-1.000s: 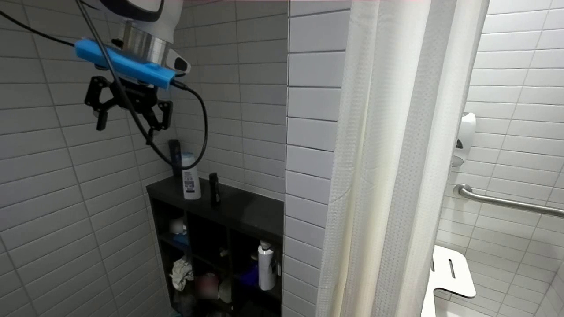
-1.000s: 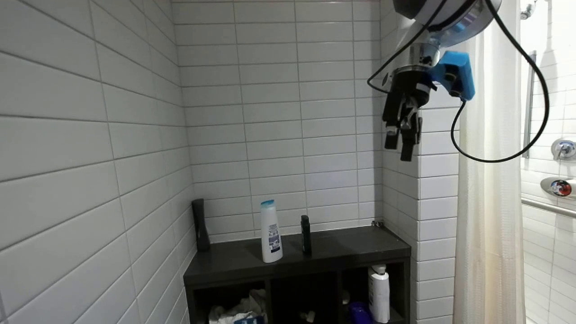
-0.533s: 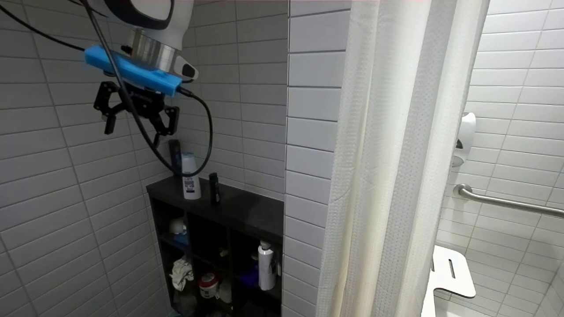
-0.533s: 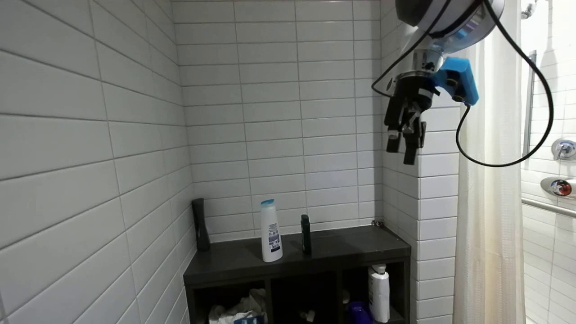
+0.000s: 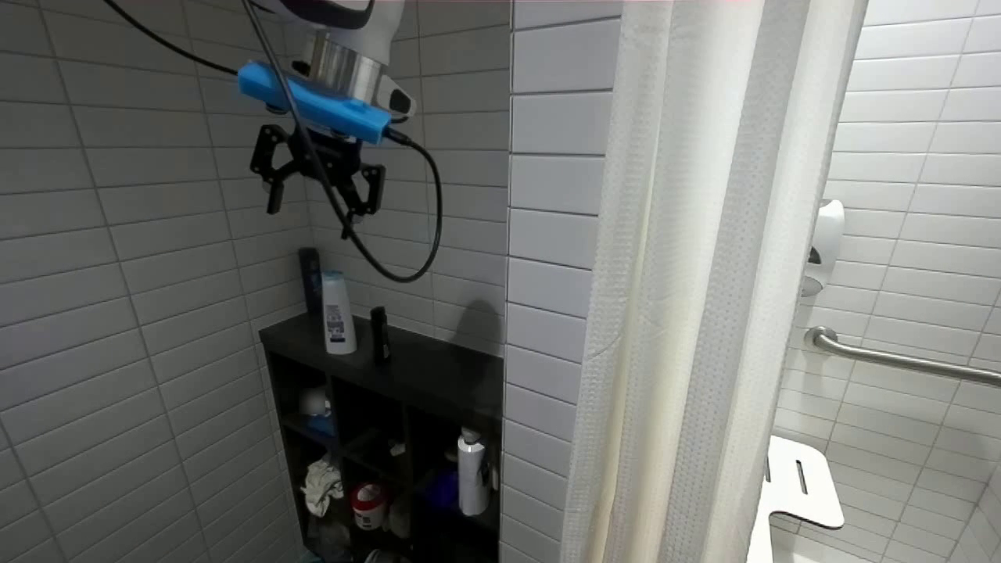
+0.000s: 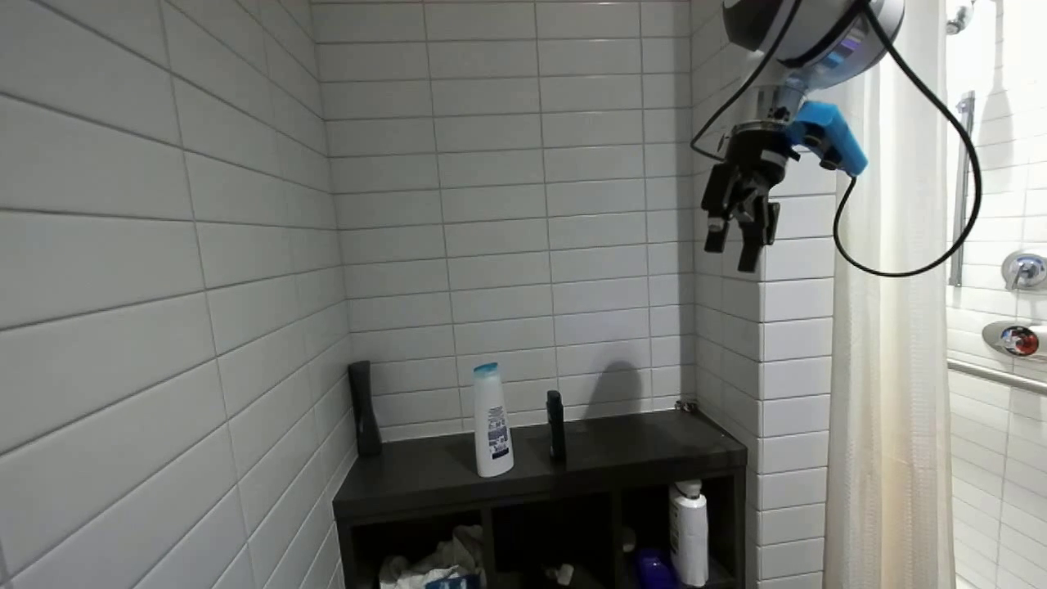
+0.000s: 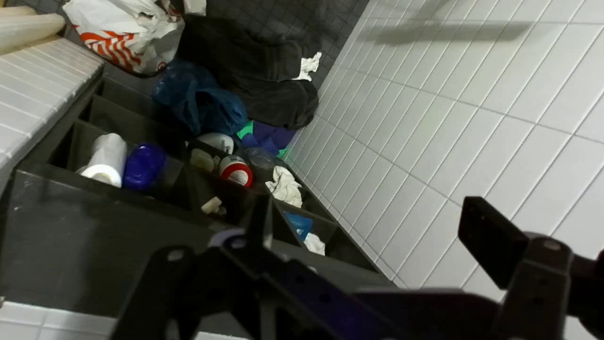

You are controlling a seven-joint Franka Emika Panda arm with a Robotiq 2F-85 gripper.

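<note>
My black gripper hangs open and empty above a black cubby shelf, fingers pointing down; it also shows in an exterior view. In the wrist view the open fingers stand wide apart with nothing between them. On the shelf top stand a white bottle with a blue cap, a small black bottle and a tall dark bottle in the corner. The gripper touches none of them. In the wrist view these bottles are not visible.
Cubbies hold a white pump bottle, a purple item, a red-lidded tub and white cloth. Bags and dark clothes lie beyond. Tiled walls enclose the shelf; a curtain hangs beside it.
The arm and gripper dip slightly, then rise; in an exterior view they move clearly to the right. A shadow now shows on the tiles above the shelf. The bottles stay put.
</note>
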